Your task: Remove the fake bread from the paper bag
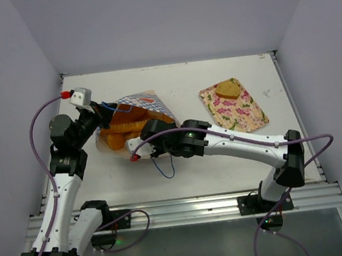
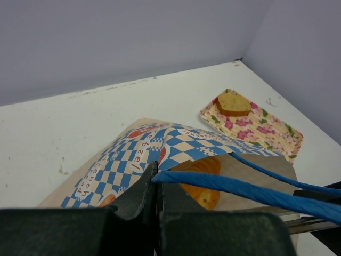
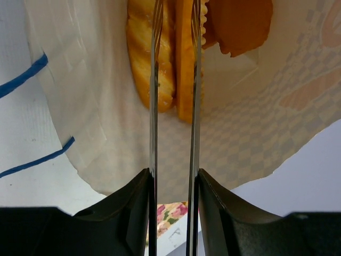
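Lying on grey-walled white table (image 1: 223,153), paper bag (image 1: 149,102); left hand (image 2: 158,184) pinches handle (image 2: 224,184), right hand (image 3: 175,32) narrow inside.

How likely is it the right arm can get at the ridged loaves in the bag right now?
Probably yes. The left hand pinches the blue handle, holding the mouth of the paper bag open, and the right hand is inside, fingers slightly apart, right at the ridged loaves. Nothing visible blocks them.

The fake bread (image 3: 141,58) runs off the right wrist view's top edge (so does the right tool (image 3: 176,8)).
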Motion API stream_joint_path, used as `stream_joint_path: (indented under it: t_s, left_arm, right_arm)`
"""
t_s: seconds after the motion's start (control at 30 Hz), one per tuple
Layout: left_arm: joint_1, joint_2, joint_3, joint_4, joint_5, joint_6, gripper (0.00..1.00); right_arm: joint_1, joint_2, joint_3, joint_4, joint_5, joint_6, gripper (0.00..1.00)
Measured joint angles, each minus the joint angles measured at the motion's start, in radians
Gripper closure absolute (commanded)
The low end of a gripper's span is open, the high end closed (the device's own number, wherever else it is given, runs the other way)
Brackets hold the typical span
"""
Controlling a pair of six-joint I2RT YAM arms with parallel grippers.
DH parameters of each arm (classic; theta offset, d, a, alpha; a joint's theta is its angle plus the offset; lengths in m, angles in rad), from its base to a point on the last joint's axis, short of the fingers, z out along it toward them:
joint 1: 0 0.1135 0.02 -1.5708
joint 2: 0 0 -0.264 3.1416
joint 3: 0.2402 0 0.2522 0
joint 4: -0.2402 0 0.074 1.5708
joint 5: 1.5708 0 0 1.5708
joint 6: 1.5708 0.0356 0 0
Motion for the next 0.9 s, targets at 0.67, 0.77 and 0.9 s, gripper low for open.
stream_joint_path:
  t_s: [0.67, 0.77, 0.9]
  left_arm:
    - [0.000, 0.003, 0.000, -0.001, -0.004, 0.004, 1.00]
    - [0.000, 0.003, 0.000, -0.002, -0.005, 0.008, 1.00]
    - [0.000, 0.002, 0.000, -0.001, -0.007, 0.009, 1.00]
  right_arm:
    - [0.001, 0.104, -0.010, 0.069, 0.143, -0.032, 0.57]
    - [0.001, 0.112, -0.010, 0.070, 0.154, -0.033, 0.57]
    - [0.001, 0.112, -0.010, 0.069, 0.155, -0.033, 0.56]
